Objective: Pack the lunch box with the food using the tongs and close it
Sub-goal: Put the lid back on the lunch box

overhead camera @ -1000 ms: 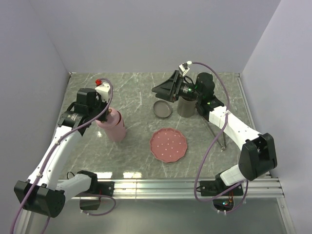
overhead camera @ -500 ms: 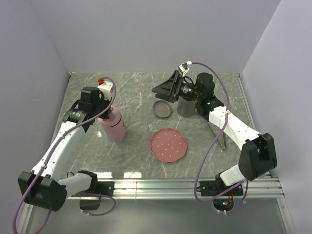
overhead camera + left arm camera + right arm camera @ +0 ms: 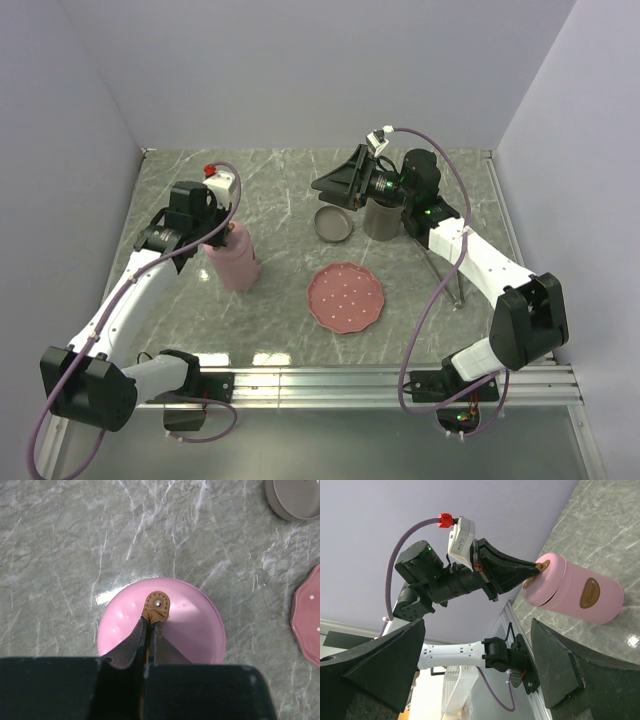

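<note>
Pink plastic filled my left wrist view: the lunch box [image 3: 200, 625], a round canister with its lid on, stood on the marbled grey table [image 3: 280, 190] at the left side, directly under my left gripper [image 3: 148, 627]. That pincer was clenched tight on the small tan leather strap [image 3: 156, 605] that runs across the lid, the two dark fingers pressed together around its middle with a rounded, riveted end showing past them. From my right wrist I saw the same grip side-on, and an oval tan patch [image 3: 590, 593] on the side of the canister; whatever was stamped on it was too small for me to read.

My right gripper [image 3: 335, 185] was released, its jaws spread wide and holding nothing. It hung level above the back of the table and pointed left, over a grey round lid [image 3: 332, 223] that lay flat just beside an upright grey pot [image 3: 382, 218].

My tongs [image 3: 450, 288] lay on the table at the right, a thin metal line running slantwise near my right forearm, well apart from both pincers. A pink scalloped plate [image 3: 346, 297] dotted with white sat near the middle front, between the lunch box and the tongs, touching neither
</note>
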Motion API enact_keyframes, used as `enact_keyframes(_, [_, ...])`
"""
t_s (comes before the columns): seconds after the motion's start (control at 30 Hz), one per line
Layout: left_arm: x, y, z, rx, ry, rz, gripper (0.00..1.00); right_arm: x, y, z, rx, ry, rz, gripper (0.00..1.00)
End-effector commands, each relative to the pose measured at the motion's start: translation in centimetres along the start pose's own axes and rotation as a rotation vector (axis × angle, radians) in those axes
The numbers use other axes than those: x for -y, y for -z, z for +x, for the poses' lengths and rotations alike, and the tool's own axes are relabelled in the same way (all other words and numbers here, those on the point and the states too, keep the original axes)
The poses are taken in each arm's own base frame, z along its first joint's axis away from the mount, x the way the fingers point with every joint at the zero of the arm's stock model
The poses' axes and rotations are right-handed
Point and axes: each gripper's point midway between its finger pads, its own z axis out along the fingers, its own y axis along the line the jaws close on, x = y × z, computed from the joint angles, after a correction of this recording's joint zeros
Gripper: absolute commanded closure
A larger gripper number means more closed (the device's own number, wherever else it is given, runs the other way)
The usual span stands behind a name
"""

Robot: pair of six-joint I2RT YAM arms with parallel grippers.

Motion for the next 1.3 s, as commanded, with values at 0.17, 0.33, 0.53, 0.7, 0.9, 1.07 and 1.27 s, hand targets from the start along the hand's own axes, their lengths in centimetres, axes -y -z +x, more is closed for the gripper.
enact_keyframes(0.17, [-0.1, 0.4, -0.3, 0.034, 0.006, -0.007, 1.00, -2.0, 0.6, -0.3, 0.009, 0.059, -0.052, 0.07])
enact_keyframes(0.33, [-0.2, 0.4, -0.2, 0.023, 0.000, -0.009, 1.00, -1.8, 0.5, -0.4, 0.009, 0.056, -0.052, 0.07])
enact_keyframes(0.53, [-0.2, 0.8, -0.7, 0.038, 0.001, -0.013, 1.00, -1.7, 0.4, -0.3, 0.005, 0.054, -0.051, 0.07])
enact_keyframes(0.7, [-0.3, 1.3, -1.1, 0.045, -0.009, -0.017, 1.00, -1.6, 0.4, -0.3, 0.007, 0.052, -0.048, 0.07])
enact_keyframes(0.9, [-0.3, 1.7, -1.8, 0.065, -0.009, -0.019, 1.00, -1.5, 0.4, -0.3, 0.007, 0.051, -0.047, 0.07])
enact_keyframes(1.07, [-0.3, 1.7, -2.2, 0.069, -0.008, -0.016, 1.00, -1.5, 0.5, -0.2, 0.004, 0.051, -0.048, 0.07])
enact_keyframes(1.27, [-0.1, 1.9, -2.9, 0.072, -0.036, -0.008, 1.00, -1.3, 0.5, -0.1, 0.004, 0.051, -0.044, 0.07])
